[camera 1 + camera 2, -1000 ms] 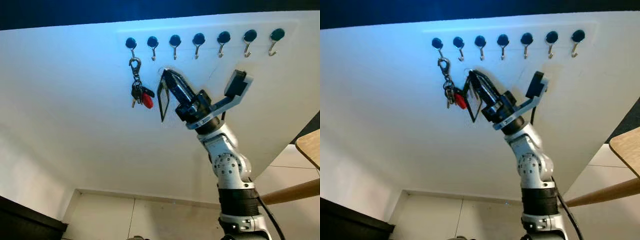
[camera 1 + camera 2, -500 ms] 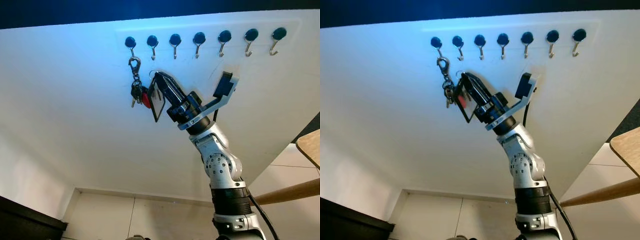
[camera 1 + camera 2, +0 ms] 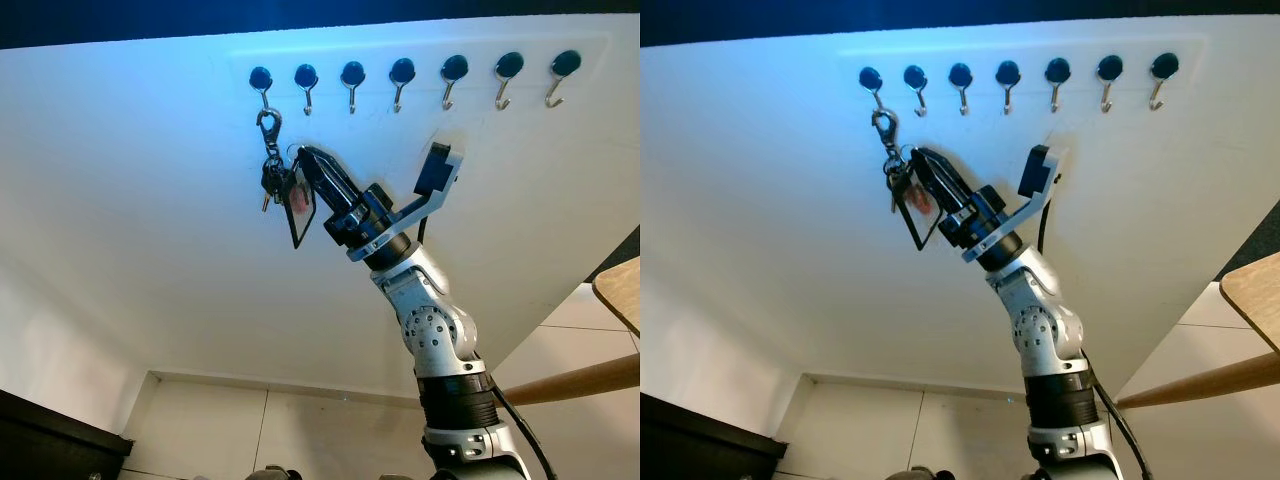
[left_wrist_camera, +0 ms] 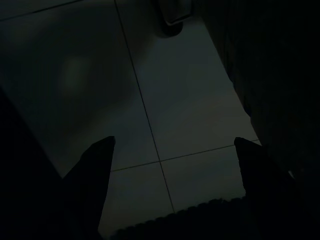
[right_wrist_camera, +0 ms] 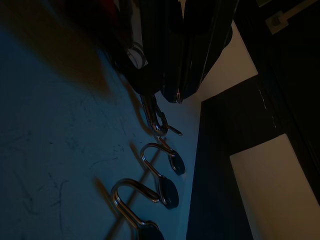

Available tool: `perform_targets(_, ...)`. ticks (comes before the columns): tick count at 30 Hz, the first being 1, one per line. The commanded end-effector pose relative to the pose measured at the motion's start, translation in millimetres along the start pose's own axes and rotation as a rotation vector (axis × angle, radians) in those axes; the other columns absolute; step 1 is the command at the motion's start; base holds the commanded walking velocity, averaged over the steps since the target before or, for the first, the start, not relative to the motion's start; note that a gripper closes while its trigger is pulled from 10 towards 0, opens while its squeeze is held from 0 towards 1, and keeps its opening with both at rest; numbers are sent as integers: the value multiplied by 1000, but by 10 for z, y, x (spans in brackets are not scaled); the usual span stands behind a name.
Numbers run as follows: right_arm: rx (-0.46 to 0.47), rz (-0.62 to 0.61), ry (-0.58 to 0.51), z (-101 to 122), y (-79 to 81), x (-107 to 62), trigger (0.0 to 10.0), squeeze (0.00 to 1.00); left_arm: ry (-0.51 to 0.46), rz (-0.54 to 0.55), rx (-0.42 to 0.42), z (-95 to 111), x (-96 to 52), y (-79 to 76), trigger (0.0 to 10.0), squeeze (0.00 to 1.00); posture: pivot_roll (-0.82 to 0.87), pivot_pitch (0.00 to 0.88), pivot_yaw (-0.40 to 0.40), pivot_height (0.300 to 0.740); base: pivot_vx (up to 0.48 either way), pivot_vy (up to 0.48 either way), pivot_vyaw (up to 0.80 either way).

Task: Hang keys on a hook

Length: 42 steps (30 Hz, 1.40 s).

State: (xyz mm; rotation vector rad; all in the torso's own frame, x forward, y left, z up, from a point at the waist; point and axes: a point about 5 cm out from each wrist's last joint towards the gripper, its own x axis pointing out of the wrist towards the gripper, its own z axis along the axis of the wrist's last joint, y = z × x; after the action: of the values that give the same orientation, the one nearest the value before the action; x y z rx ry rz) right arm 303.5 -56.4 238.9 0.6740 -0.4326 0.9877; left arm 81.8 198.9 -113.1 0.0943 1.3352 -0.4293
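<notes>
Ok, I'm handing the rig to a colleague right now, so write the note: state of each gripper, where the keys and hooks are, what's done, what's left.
Right gripper: raised to the wall, fingers close together, tips at the key bunch; it grips a tag by its ring.
Left gripper: hanging idle over the tiled floor, fingers apart.
Keys: hanging by their clasp from the leftmost hook of the row of seven on the white wall.
A dark flat tag dangles at the right gripper's tips, beside the keys.
Done: the keys appear to be on the hook.
Left: probably hang the tag held in the right gripper on a hook.
</notes>
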Motion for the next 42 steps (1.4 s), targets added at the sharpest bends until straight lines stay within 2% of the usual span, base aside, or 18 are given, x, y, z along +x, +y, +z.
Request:
perform_targets(1, 46, 68, -57, 23, 147, 190, 10000, 0, -80, 11, 14, 188, 3, 21, 10000, 0, -136, 124, 104, 740, 0, 0, 0)
perform_targets(19, 49, 64, -114, 164, 109, 271, 10000, 0, -83, 11, 19, 202, 9, 9, 10000, 0, -140, 106, 97, 740, 0, 0, 0)
perform_targets(30, 41, 94, -134, 244, 148, 325, 10000, 0, -85, 8, 18, 207, 11, 3, 10000, 0, -145, 111, 99, 740, 0, 0, 0)
perform_targets(42, 24, 25, -134, 271, 79, 368, 10000, 0, -84, 8, 18, 212, 10, 8, 10000, 0, -145, 113, 101, 740, 0, 0, 0)
